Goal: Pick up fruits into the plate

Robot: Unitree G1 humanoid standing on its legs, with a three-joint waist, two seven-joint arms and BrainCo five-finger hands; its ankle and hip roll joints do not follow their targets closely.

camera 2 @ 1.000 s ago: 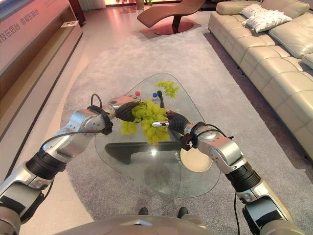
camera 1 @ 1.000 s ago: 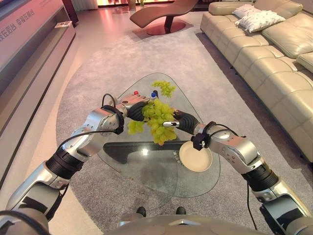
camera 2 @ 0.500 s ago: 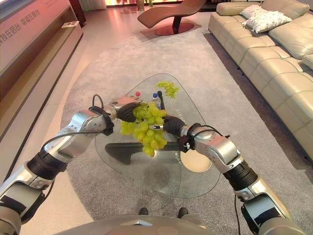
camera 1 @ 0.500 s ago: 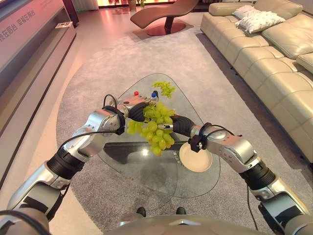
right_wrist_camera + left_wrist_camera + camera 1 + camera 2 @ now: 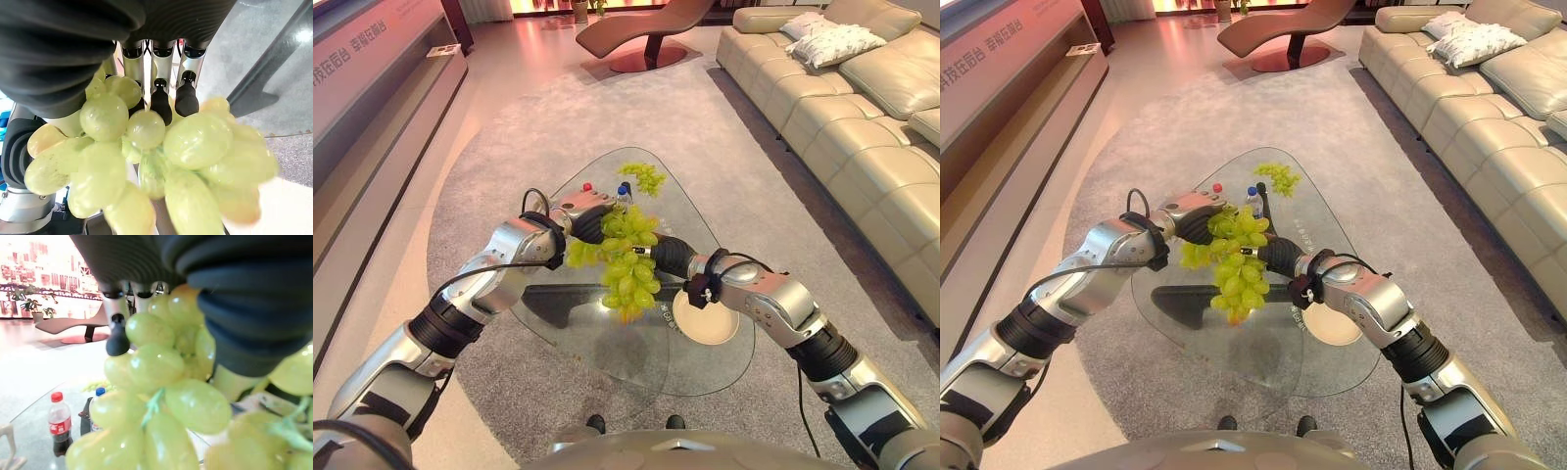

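A big bunch of green grapes (image 5: 626, 262) hangs in the air over the glass table (image 5: 607, 343), held between both hands. My left hand (image 5: 588, 221) is curled on its upper left side, with the grapes (image 5: 156, 396) pressed against its fingers (image 5: 117, 335). From the right, my right hand (image 5: 666, 257) grips the bunch (image 5: 146, 147), its fingers (image 5: 160, 100) behind the fruit. The cream plate (image 5: 707, 319) lies empty on the table, to the right of and below the bunch. A second, smaller grape bunch (image 5: 644, 177) lies at the table's far end.
Two small bottles, one red-capped (image 5: 586, 186) and one blue-capped (image 5: 623, 190), stand at the far end by the small bunch. A beige sofa (image 5: 862, 117) runs along the right. A brown lounge chair (image 5: 641, 29) stands far back on the grey rug.
My right hand has moved left, away from the plate, and the big bunch now hangs longer and lower. My left hand has hardly moved.
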